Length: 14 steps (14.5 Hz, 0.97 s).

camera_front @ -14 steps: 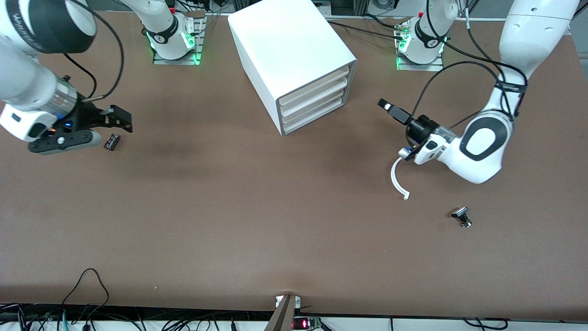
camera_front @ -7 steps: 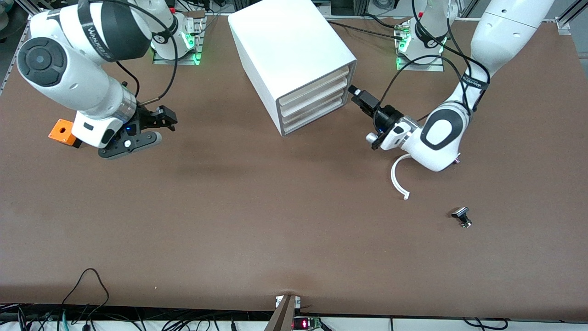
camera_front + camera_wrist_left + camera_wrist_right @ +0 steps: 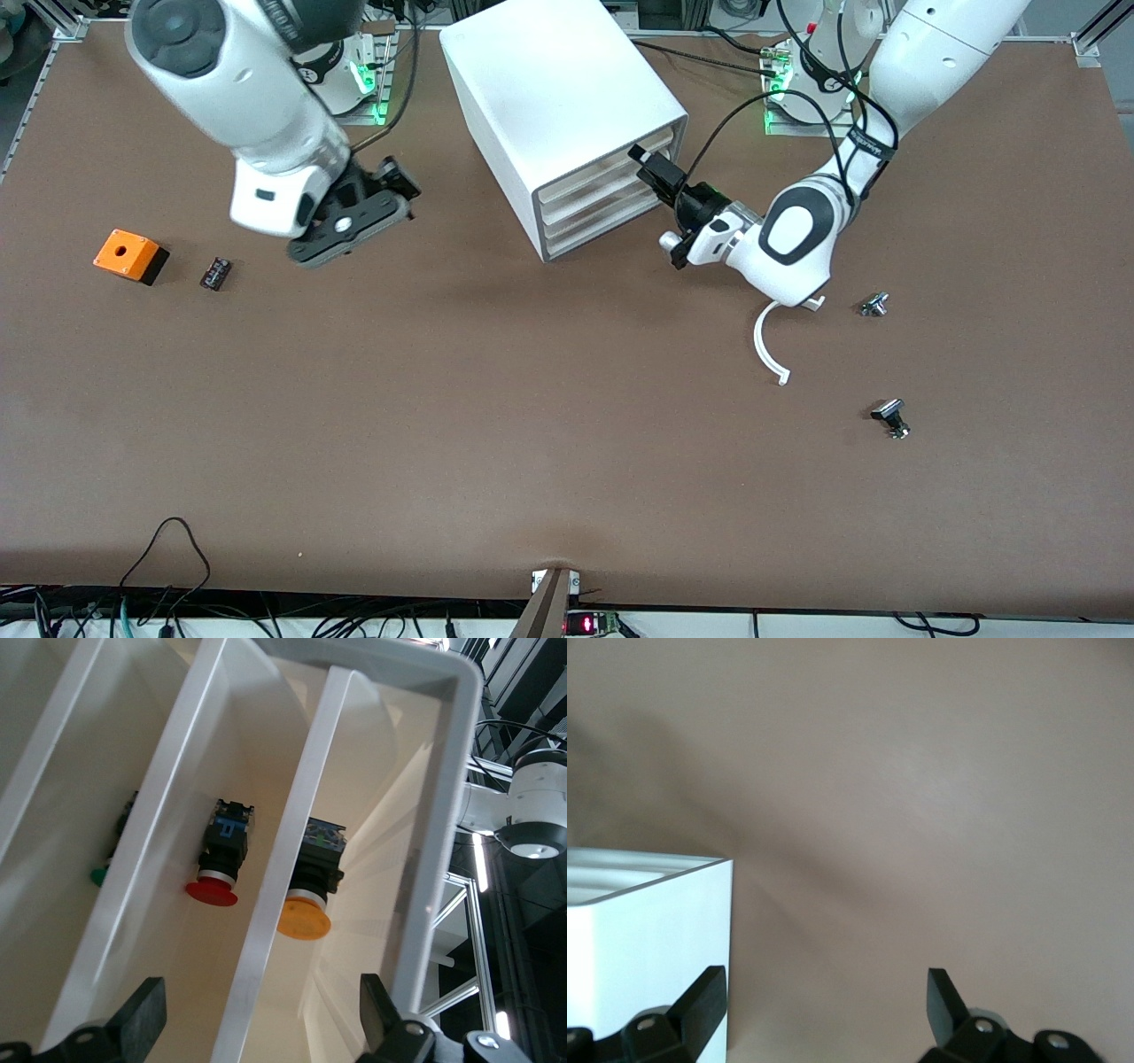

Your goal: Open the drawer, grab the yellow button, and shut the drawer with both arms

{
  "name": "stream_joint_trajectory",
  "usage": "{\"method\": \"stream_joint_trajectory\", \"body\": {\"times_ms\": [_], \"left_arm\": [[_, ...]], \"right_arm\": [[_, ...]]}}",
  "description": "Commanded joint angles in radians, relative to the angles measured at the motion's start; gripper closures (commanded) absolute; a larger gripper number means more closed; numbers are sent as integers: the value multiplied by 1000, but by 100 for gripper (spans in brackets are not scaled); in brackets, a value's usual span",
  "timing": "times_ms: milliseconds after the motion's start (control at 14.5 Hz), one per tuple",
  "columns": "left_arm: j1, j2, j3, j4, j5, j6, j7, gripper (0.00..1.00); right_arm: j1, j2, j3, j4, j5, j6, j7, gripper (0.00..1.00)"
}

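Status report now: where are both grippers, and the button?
Left gripper open at the cabinet's drawer fronts. Right gripper open, over the table beside the cabinet. Orange button inside its drawer. Nothing blocking.

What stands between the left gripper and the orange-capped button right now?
The drawer is unopened in the cabinet; its front lip crosses before the button. The open left gripper sits at the drawer fronts.

I'm working a robotics lab: a brown tabletop [image 3: 443,399] with arm bases [image 3: 341,84] bolted on lit green, aluminium framing at the edges, cables [image 3: 168,567] trailing along the front.
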<state>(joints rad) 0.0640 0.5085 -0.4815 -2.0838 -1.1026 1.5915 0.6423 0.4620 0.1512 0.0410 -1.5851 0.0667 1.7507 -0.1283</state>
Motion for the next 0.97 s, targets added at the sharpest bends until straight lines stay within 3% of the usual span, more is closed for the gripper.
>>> {"method": "stream_joint_trajectory", "body": {"times_ms": [0, 69, 207, 277, 346, 415, 761, 899], "left_arm": [[5, -24, -8, -30, -30, 18, 31, 7], [3, -24, -11, -38, -31, 19, 31, 11], [3, -24, -20, -44, -37, 21, 39, 37], [3, -24, -19, -44, -37, 21, 51, 58], [3, -24, -19, -44, -33, 22, 81, 86], [3, -24, -19, -42, -19, 34, 135, 100], [11, -22, 0, -30, 10, 56, 160, 100], [17, -30, 53, -24, 24, 80, 149, 100]], "right_arm": [[3, 22, -10, 25, 12, 3, -228, 0], [-2, 28, -12, 37, 13, 3, -314, 0], [4, 47, -10, 48, 5, 4, -419, 0], [6, 53, -9, 50, 1, 15, -436, 0], [20, 54, -6, 50, -5, 22, -476, 0], [33, 54, -4, 50, -5, 23, -508, 0], [119, 82, -3, 56, -4, 59, -559, 0], [209, 82, -4, 56, -40, 70, -522, 0]]}}
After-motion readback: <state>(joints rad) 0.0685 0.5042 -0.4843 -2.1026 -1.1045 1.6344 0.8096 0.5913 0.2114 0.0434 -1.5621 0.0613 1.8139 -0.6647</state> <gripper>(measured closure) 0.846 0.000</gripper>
